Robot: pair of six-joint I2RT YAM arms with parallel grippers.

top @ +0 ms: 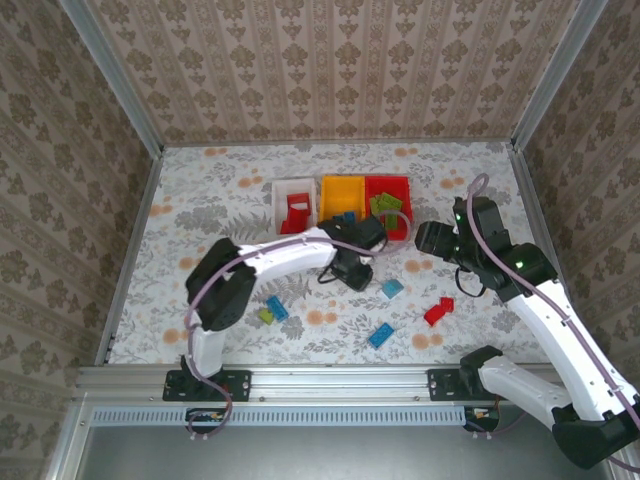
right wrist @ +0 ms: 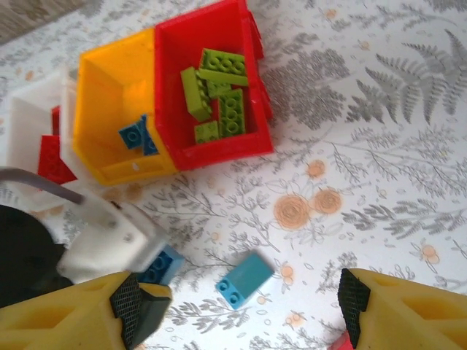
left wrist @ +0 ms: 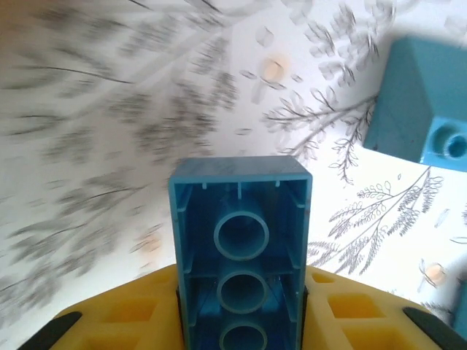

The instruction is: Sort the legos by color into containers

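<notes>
My left gripper is shut on a blue lego whose hollow underside with round tubes faces the left wrist camera. It hovers just over the table in front of the yellow-orange bin. The same held lego shows in the right wrist view, under the left arm's white wrist. A second blue lego lies loose on the table between the wide-apart fingers of my right gripper, which is open. The red bin holds several lime green legos. The yellow-orange bin holds blue ones. The white bin holds red ones.
Loose on the table are two red legos, a blue lego, and a green and a blue lego together near the left arm's elbow. The three bins stand side by side at mid-table. Patterned walls enclose the table.
</notes>
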